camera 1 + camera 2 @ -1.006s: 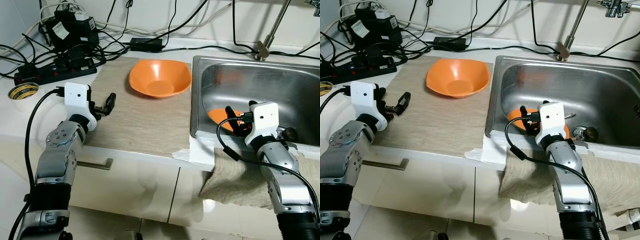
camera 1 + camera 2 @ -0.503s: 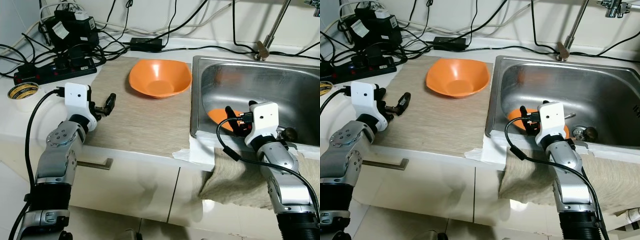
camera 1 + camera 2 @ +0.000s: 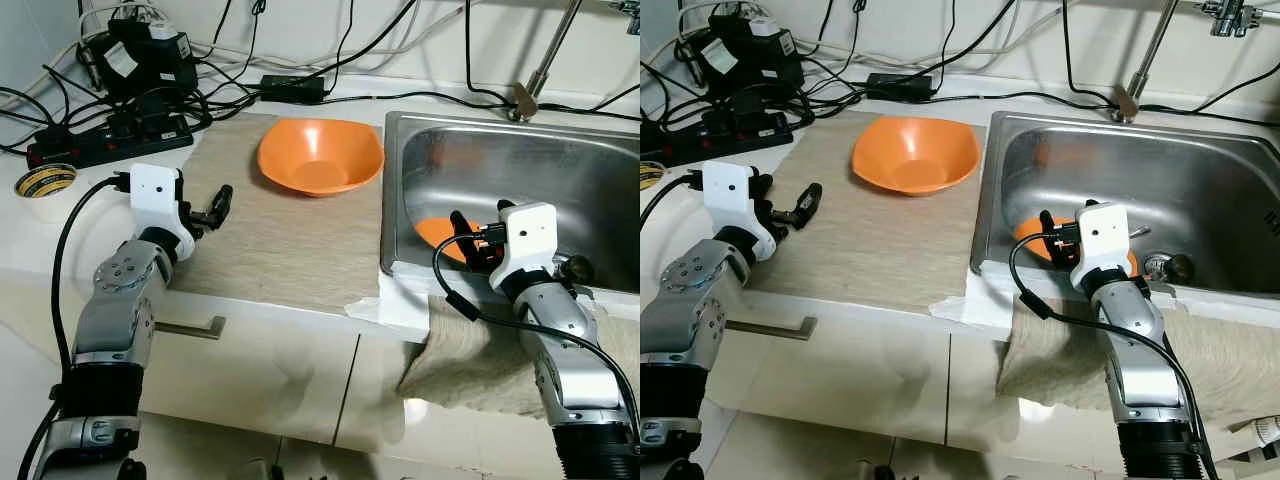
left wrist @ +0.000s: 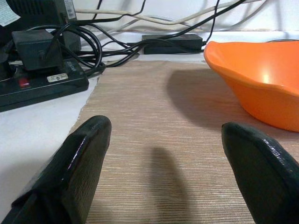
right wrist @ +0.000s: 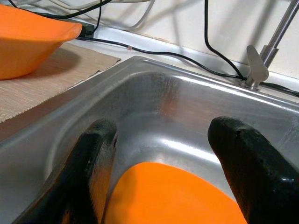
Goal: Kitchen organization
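An orange bowl (image 3: 320, 155) stands upright on the beige mat (image 3: 270, 240), close to the sink's left rim. A second orange dish (image 3: 440, 233) lies at the bottom of the steel sink (image 3: 520, 170). My left gripper (image 3: 215, 207) hovers open over the mat's left part, pointing toward the back of the counter, left of the bowl (image 4: 261, 88), with nothing between its fingers (image 4: 84, 154). My right gripper (image 3: 468, 240) is open at the sink's front edge, just above the orange dish (image 5: 173, 196), and its wrist hides part of the dish.
A black power strip (image 3: 110, 140), adapters and tangled cables crowd the back left of the counter. A tape roll (image 3: 47, 183) sits at the far left. The faucet (image 3: 530, 90) rises behind the sink. A grey cloth (image 3: 470, 350) hangs over the counter front under my right arm.
My left gripper has not moved over the mat. The bowl, the dish and my right gripper stay where they were.
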You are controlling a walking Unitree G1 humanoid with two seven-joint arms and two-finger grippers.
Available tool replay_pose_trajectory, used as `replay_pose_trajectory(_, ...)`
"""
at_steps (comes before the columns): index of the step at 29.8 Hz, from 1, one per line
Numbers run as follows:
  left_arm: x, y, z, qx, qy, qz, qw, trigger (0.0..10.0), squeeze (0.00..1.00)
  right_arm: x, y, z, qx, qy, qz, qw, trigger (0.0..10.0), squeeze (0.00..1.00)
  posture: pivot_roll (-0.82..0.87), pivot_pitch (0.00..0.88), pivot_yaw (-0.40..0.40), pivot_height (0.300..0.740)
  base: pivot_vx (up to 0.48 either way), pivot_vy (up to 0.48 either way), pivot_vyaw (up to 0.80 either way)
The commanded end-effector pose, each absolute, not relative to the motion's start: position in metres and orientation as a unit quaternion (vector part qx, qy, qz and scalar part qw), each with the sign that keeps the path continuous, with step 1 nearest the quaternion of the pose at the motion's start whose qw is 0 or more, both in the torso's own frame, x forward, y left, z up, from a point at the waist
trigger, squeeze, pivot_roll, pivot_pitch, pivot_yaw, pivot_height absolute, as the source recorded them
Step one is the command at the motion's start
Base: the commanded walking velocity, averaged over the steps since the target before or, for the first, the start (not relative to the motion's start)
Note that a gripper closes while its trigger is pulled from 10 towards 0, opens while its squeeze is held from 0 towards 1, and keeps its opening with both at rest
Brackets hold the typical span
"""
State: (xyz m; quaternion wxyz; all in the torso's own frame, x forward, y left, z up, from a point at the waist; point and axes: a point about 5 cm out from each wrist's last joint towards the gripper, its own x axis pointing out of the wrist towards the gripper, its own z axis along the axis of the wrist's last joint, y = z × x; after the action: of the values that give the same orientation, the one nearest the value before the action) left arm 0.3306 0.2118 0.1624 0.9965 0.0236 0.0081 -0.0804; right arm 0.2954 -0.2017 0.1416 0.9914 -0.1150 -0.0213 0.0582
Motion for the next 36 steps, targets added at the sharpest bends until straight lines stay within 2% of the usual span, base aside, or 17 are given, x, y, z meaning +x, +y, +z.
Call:
replay_pose_trajectory(1, 0.334, 0.209, 0.167, 0.031, 0.002, -0.084, 0.996, 10.0, 0.00, 0.299, -0.201, 0.145, -0.120, -0.029, 0.057, 0.991, 10.0, 0.00, -0.06, 0.000, 0.001, 0.732, 0.000, 0.000, 0.00)
replay_pose_trajectory(29, 0.339, 0.208, 0.175, 0.042, 0.002, -0.101, 0.994, 10.0, 0.00, 0.294, -0.197, 0.141, -0.108, -0.030, 0.045, 0.993, 10.0, 0.00, -0.07, 0.000, 0.042, 0.732, 0.000, 0.000, 0.00)
replay_pose_trajectory(36, 0.349, 0.213, 0.185, 0.038, -0.010, -0.093, 0.995, 10.0, 0.00, 0.293, -0.197, 0.140, -0.108, -0.028, 0.045, 0.993, 10.0, 0.00, -0.08, 0.000, 0.044, 0.732, 0.000, 0.000, 0.00)
